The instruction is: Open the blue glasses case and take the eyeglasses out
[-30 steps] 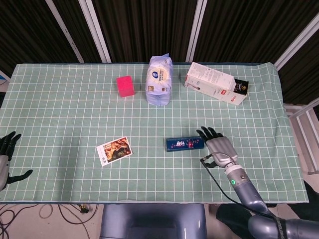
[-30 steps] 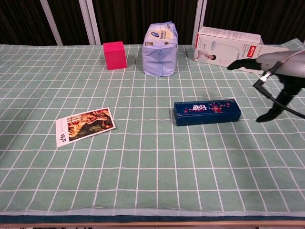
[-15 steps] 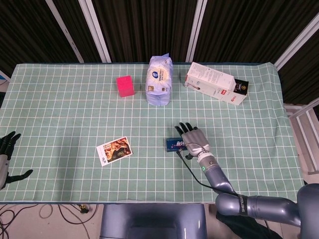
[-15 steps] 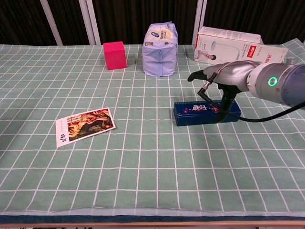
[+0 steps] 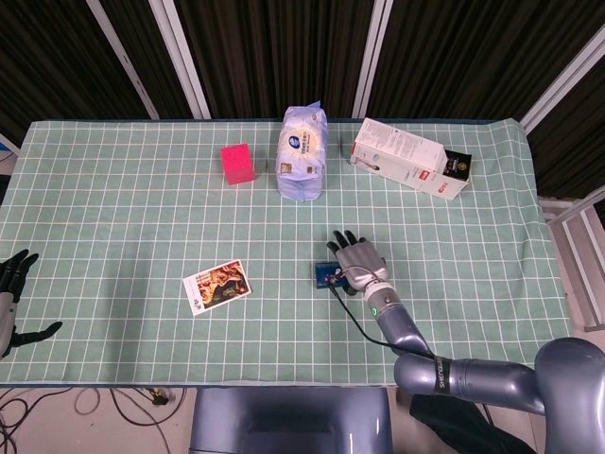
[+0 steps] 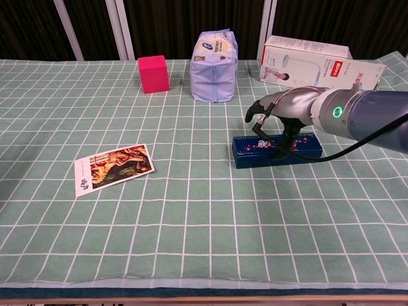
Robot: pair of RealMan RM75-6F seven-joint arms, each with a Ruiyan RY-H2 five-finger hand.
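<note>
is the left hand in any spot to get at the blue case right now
Probably not. The left hand sits over the table's far left side, while the blue case lies right of centre, under the right hand.

The right hand [image 5: 357, 261] is stretched forward from its grey forearm, palm down, with the fingers [image 6: 254, 111] spread and curving downward past the wrist. The thumb [image 6: 280, 148] points down beneath the palm. A green light glows on the wrist behind it, and a thin black cable loops from the palm back along the forearm. The left hand [image 5: 9, 298] sits far out to its own side, fingers apart and holding nothing, thumb stuck out toward the right hand.
</note>
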